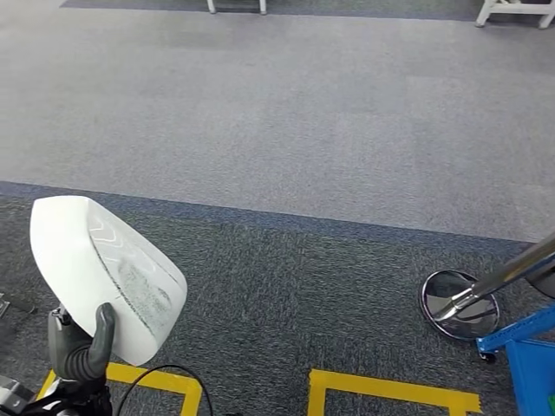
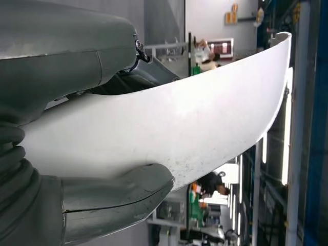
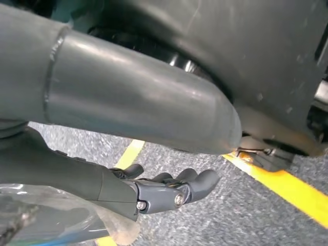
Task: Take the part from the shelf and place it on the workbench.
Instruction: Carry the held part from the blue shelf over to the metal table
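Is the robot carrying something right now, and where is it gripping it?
Yes. The left robot hand holds a curved white part by its lower edge, thumb on one face. The right robot hand holds nothing.

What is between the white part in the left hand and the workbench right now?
The left hand holds the white part over grey carpet. Only the legs of some white furniture are visible, far ahead, and whether that is the workbench can't be told, so the route cannot be judged. Ahead the carpet looks bare; a round mirror and a blue frame sit off to the right.
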